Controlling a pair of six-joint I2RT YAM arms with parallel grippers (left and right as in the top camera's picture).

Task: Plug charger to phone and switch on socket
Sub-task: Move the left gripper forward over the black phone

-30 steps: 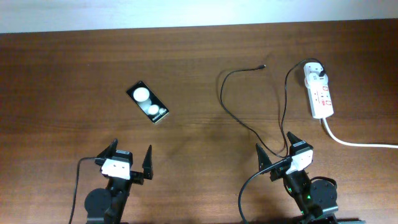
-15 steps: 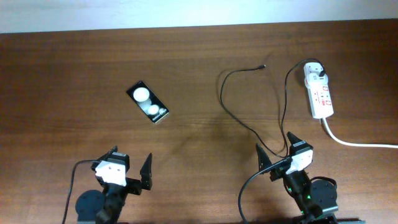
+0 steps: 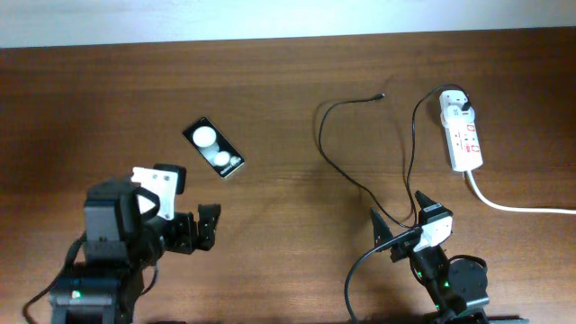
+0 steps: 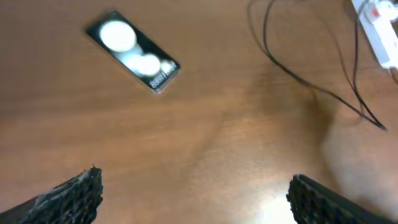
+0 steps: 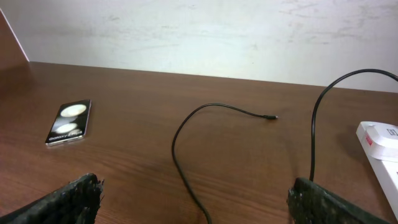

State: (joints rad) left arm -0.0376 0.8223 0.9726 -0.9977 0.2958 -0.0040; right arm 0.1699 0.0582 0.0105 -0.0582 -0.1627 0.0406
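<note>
The black phone (image 3: pixel 214 149) lies face up on the wooden table, left of centre, and also shows in the left wrist view (image 4: pixel 132 51) and the right wrist view (image 5: pixel 69 121). The thin black charger cable (image 3: pixel 322 153) loops across the table. Its free connector tip (image 3: pixel 382 94) lies at the back and its dark plug sits in the white socket strip (image 3: pixel 462 133) at the right. My left gripper (image 3: pixel 186 229) is open and empty, raised in front of the phone. My right gripper (image 3: pixel 399 209) is open and empty, well above the table by the cable's near loop (image 5: pixel 180 134).
The socket's thick white cord (image 3: pixel 517 207) runs off to the right edge. A pale wall (image 5: pixel 199 31) stands behind the table's far edge. The socket strip also shows at the right of the left wrist view (image 4: pixel 378 31).
My left arm has lifted and swung up and forward toward the phone, so its wrist camera now looks down on the table. The right arm, phone, cable and socket have not moved.
</note>
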